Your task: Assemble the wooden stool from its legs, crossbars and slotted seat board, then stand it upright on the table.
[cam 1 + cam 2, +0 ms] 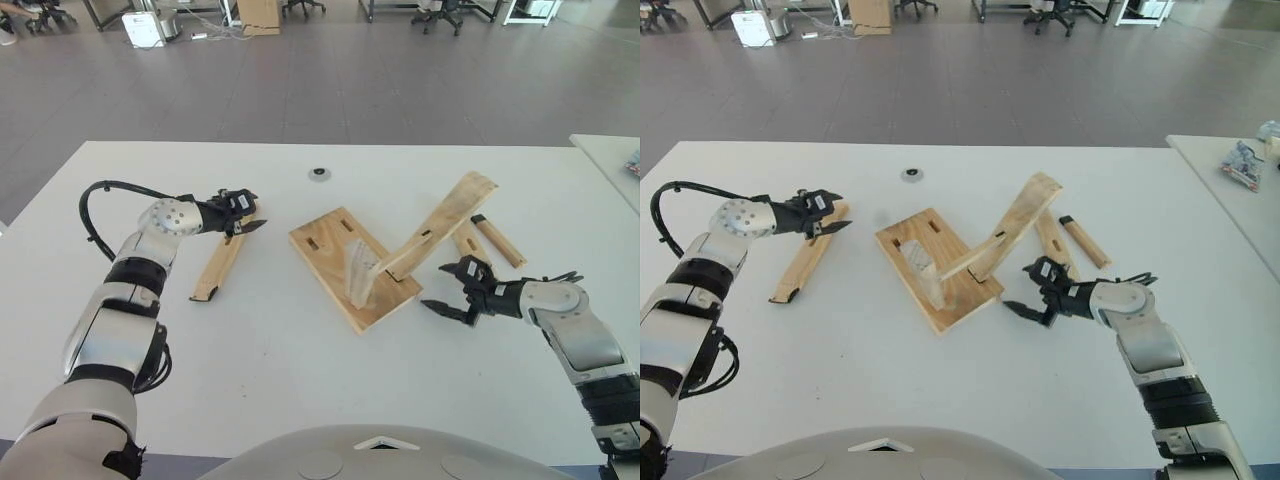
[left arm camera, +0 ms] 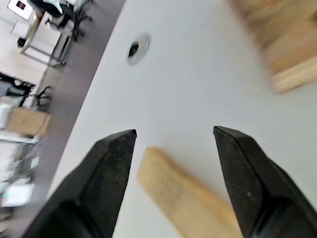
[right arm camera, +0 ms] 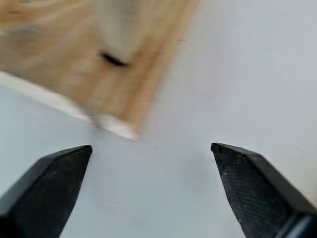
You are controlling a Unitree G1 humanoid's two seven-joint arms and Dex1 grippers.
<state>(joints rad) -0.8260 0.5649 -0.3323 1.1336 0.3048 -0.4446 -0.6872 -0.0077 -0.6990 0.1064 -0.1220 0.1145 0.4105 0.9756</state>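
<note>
The slotted seat board (image 1: 330, 245) lies flat mid-table. One pale leg (image 1: 358, 270) stands in it, and a second wooden leg (image 1: 445, 225) stands in its right end. A slotted leg and a short crossbar (image 1: 497, 240) lie to the right behind that. Another wooden leg (image 1: 222, 262) lies flat at the left. My left gripper (image 1: 258, 215) is open over that leg's far end, and the left wrist view shows the leg's end (image 2: 183, 198) between the fingers (image 2: 106, 168). My right gripper (image 1: 436, 287) is open just right of the board's near corner (image 3: 114, 64), holding nothing.
A small round grommet (image 1: 319, 175) sits in the white table (image 1: 300, 400) behind the board. A second table (image 1: 610, 160) stands at the right. Bare tabletop stretches along the front edge and between the left leg and the board.
</note>
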